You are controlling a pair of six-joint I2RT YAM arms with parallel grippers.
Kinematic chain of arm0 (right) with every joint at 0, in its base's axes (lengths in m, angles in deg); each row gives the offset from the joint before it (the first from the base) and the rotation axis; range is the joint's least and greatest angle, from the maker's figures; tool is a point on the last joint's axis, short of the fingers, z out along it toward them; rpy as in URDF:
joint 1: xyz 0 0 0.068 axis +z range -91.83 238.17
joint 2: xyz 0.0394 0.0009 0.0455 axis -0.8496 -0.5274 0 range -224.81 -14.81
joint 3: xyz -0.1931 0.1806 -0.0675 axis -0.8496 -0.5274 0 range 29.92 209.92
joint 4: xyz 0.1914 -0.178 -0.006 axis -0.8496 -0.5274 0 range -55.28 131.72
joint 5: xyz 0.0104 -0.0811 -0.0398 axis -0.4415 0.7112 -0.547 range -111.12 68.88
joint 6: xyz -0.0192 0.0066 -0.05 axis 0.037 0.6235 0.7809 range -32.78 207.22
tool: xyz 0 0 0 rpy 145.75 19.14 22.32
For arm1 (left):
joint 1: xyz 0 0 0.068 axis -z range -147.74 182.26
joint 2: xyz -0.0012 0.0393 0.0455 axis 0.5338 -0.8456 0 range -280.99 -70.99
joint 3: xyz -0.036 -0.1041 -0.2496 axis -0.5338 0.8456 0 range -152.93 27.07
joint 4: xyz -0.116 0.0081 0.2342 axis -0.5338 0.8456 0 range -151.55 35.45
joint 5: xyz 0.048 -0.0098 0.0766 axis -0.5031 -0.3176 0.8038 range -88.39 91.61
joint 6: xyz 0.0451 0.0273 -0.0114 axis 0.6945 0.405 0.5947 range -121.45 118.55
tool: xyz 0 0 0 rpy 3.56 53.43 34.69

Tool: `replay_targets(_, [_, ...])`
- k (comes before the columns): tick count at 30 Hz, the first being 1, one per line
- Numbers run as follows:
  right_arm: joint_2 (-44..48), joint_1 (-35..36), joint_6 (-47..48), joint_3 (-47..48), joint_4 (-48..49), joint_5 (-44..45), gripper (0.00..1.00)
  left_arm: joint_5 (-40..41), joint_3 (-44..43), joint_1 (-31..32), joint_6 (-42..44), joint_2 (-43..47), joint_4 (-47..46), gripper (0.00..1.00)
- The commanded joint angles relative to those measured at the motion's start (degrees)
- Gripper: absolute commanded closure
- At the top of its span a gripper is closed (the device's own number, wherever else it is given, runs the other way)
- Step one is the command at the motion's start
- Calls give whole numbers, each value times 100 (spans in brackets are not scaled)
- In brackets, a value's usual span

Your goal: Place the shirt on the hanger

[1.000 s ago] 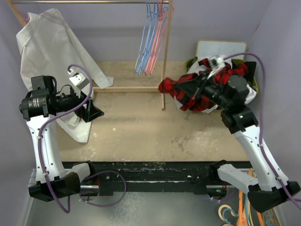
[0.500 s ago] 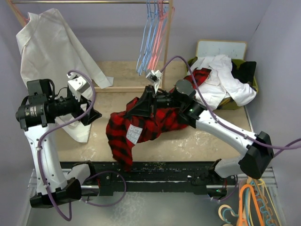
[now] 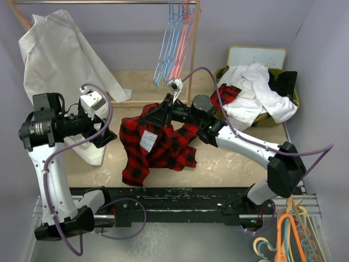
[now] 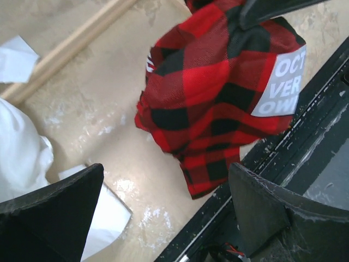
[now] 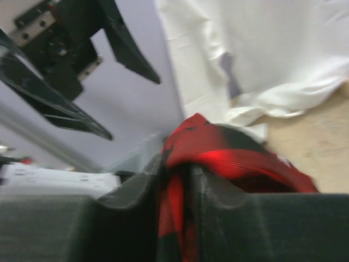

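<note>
R jaws clamp shirt (image 3: 170, 148) by a bunched fold, mid-counter (image 3: 234, 164). Lower part drapes onto counter, grey label (image 3: 147, 141) showing. L jaws wide apart, empty, near shirt's left, not touching.

Overhead camera sits above and behind my bases (image 3: 61, 219), looking down toward 12 o'clock. My left wrist camera faces 3 o'clock, near the shirt (image 4: 218, 98). My right wrist camera faces 9 o'clock, close to it. All three share that shirt.
</note>
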Motion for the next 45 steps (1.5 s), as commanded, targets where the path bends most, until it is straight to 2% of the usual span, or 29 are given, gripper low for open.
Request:
replay_targets(1, [-121, -41, 313, 0, -54, 726, 37, 146, 269, 14, 306, -373, 51, 1])
replay_targets(2, [-107, -41, 362, -19, -111, 697, 22, 136, 306, 13, 343, -444, 55, 1])
replay_targets(3, [-49, -42, 435, -44, -210, 712, 14, 111, 347, 23, 381, -508, 55, 1])
replay_targets(5, [187, -47, 717, -236, -364, 792, 1, 108, 460, 121, 454, -656, 55, 1])
replay_targets(6, [354, -51, 831, -403, -388, 882, 0, 135, 507, 188, 481, -724, 55, 1])
replay_targets(12, [1363, -126, 1408, -1827, -531, 1204, 0, 447, 874, 451, 469, -1112, -274, 1])
replay_targets(14, [1689, -244, 1371, -2296, -496, 1464, 0, 1126, 1014, 663, -187, -1248, -1038, 1])
replay_targets(16, [1952, -587, 1077, -2748, -260, 1578, 0, 1908, 1143, 783, -912, -1484, -2274, 1])
replay_targets(17, [2019, -774, 884, -2937, -142, 1577, 0, 2009, 1025, 878, -973, -1742, -2370, 1])
replay_targets(19, [2056, -1094, 634, -3125, -2, 1530, 0, 2035, 709, 1074, -1179, -2258, -2649, 1])
replay_targets(23, [1904, -1199, 739, -3089, 41, 1506, 0, 2034, 94, 1764, -1222, -3278, -3177, 1])
replay_targets(27, [1843, -1212, 738, -2941, -13, 1357, 0, 1839, -727, 2465, -1060, -4219, -3291, 1])
replay_targets(30, [1953, -1215, 739, -2899, -163, 1413, 0, 1638, -1055, 2697, -887, -4741, -3291, 1])
replay_targets(35, [2276, -1219, 725, -3126, -144, 1415, 0, 1420, -1090, 2729, -784, -5254, -3442, 1])
replay_targets(41, [2360, -1214, 701, -3298, -49, 1089, 0, 1326, -482, 2728, -772, -5069, -3781, 1])
replay_targets(42, [2332, -1214, 692, -3322, 14, 1037, 0, 1261, -446, 2729, -761, -5028, -3736, 3])
replay_targets(43, [2291, -1212, 675, -3346, 73, 1003, 0, 1151, -445, 2727, -747, -4978, -3628, 14])
replay_targets(44, [2240, -1218, 659, -3344, 115, 961, 0, 1018, -458, 2726, -716, -4902, -3457, 32])
replay_targets(45, [2190, -1212, 670, -3329, 131, 909, 0, 903, -442, 2728, -668, -4790, -3283, 53])
